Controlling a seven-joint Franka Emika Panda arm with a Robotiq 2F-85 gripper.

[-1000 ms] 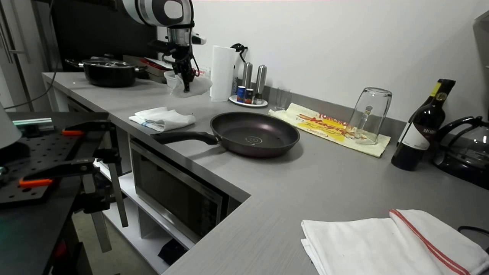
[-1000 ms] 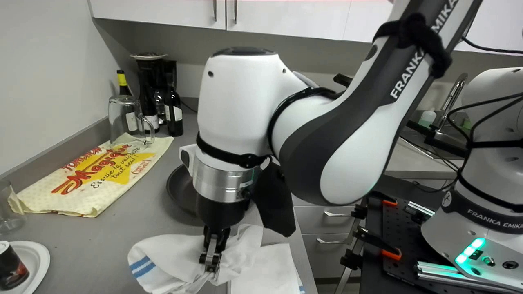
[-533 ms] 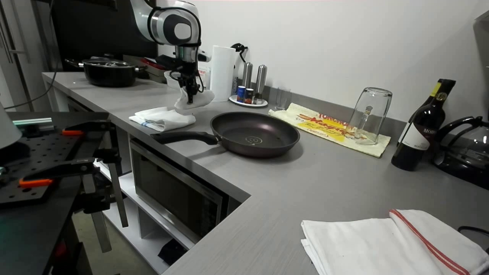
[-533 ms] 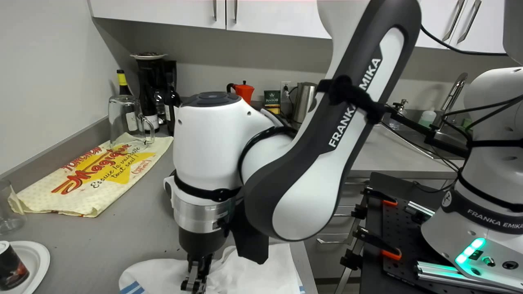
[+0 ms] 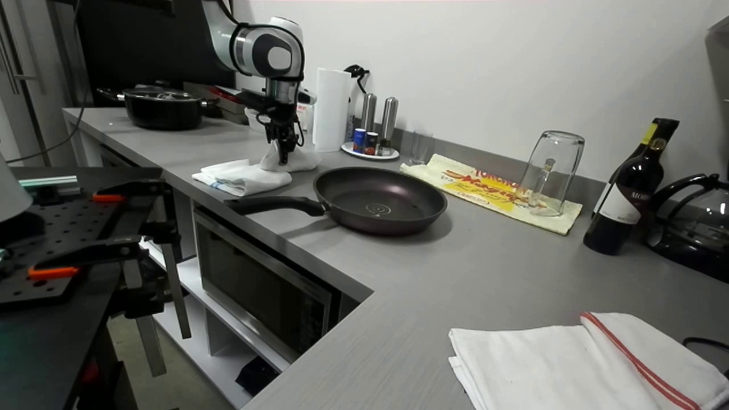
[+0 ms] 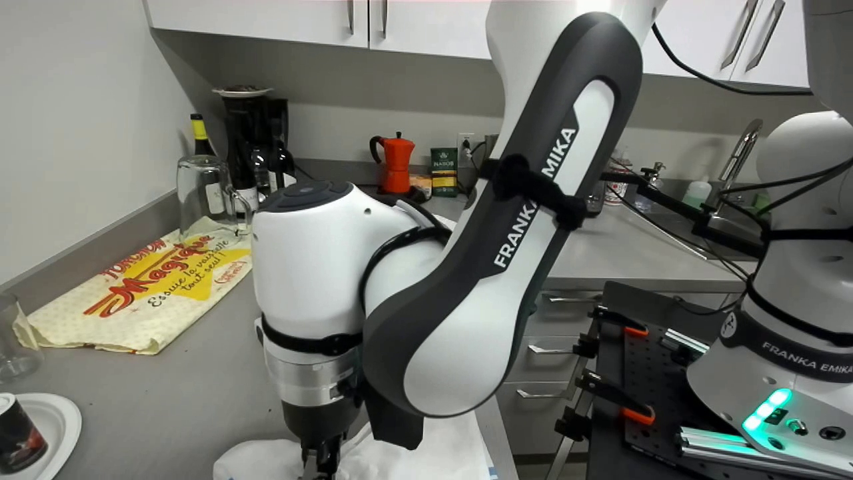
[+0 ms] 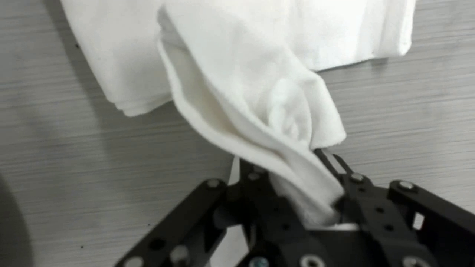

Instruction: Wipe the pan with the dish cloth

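The claw (image 7: 293, 165) pinches a white cloth (image 7: 252, 85), probably light and limp; the fold (image 7: 300, 170) between its fingers (image 7: 256, 185) seems the proper holding place.

Dk pan (image 5: 379, 204), upright, wht cloth (image 7: 256, 96), bunched, gripped, nr pan

In an exterior view, open from above over the frying pan (image 5: 393, 196) and across the worktop (image 5: 455, 273) to the red-striped dish towel (image 5: 547, 364). Blocked along the wall (image 5: 455, 68) by the large glass mug (image 5: 557, 165), the wine bottle (image 5: 622, 199) and the coffee pot (image 5: 703, 216). Tighter at the pincer (image 5: 283, 159), with the paper towel roll (image 5: 332, 111) near, on the wall side, and the folded white cloth (image 5: 245, 177) just beside.
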